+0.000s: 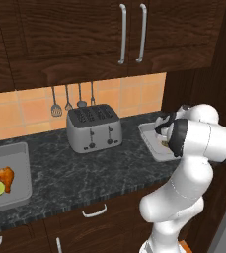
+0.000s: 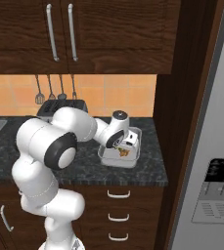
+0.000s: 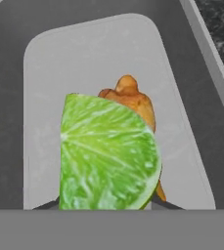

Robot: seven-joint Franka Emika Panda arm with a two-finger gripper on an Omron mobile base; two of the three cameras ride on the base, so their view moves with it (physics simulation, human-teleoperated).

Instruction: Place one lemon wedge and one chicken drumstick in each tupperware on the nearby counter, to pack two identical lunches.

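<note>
At the far left of the desk [image 1: 60, 173] we see one tupperware [image 1: 20, 153] already holding a chicken drumstick [image 1: 6, 175] with a lemon wedge [image 1: 0, 188] touching it; that lunch looks packed. The toaster [image 1: 94, 128] stands in the middle, well apart from both containers.

To the right, our hand [image 2: 124, 145] hangs low over the second tupperware [image 2: 134, 158], which sits near the desk's right end beside the tall cabinet. In the hand view the second lemon wedge [image 3: 108, 154] is pinched between our fingers, cut face toward the camera, directly above the drumstick [image 3: 130, 100] lying on the container floor [image 3: 50, 97].

We judge the wedge light, soft and wet, so it may slip or squash under a hard squeeze; holding it across the rind and flesh, as it seems we do, suits it. It is not fragile, so letting it fall from this low height should do no harm. It may land on the drumstick and roll aside, but the walls should keep it in.
</note>
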